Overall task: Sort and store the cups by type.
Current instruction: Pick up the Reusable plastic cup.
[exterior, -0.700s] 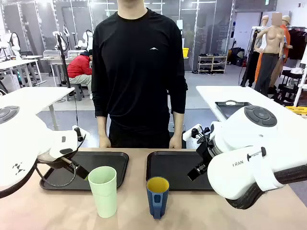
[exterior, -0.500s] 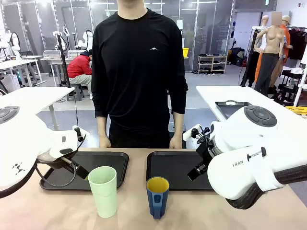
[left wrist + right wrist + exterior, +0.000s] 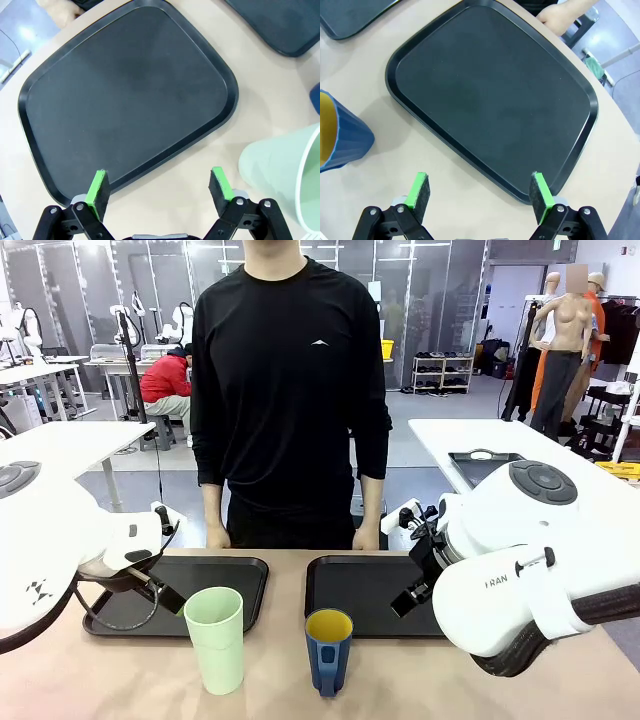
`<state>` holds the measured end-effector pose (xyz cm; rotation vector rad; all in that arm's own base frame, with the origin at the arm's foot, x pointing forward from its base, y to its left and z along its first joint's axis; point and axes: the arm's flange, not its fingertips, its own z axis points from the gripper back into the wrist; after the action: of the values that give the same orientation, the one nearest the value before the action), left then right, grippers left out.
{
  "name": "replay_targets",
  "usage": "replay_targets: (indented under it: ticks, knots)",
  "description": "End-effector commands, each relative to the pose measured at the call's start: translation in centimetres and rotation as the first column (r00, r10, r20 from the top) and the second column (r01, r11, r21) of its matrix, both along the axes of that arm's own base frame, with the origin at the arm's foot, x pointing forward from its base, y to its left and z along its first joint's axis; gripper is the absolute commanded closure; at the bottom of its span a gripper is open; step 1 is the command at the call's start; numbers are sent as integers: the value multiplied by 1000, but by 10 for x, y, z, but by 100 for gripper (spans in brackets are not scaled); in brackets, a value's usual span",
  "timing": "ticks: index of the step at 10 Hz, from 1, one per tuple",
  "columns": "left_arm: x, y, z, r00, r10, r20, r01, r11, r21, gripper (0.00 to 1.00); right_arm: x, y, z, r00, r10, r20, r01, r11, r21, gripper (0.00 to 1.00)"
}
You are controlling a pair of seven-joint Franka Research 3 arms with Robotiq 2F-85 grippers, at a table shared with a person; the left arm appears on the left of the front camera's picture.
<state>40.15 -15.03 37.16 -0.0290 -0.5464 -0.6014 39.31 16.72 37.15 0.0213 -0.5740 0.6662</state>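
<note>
Nothing has moved since the earlier frame.
Left hand and right hand gape wide, empty, each over a tray edge; tumbler at 7 o'clock, mug at 6, on the worktop.

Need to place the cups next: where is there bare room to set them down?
Both black trays lie bare: the left tray behind the mint tumbler, the right tray behind the blue mug. A narrow strip of table runs bare between them. Crowded at the near edge, where both cups stand.
</note>
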Motion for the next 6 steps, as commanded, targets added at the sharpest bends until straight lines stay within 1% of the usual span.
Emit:
replay_targets:
  ticks: [1, 6]
  knots:
    - [0, 0, 0, 1000, 0, 0, 0, 1000, 0, 0, 0, 0, 0, 1000, -2, -1, 2, 1000, 1, 0]
    - [0, 0, 0, 1000, 0, 0, 0, 1000, 0, 0, 0, 0, 0, 1000, -2, -1, 2, 1000, 1, 0]
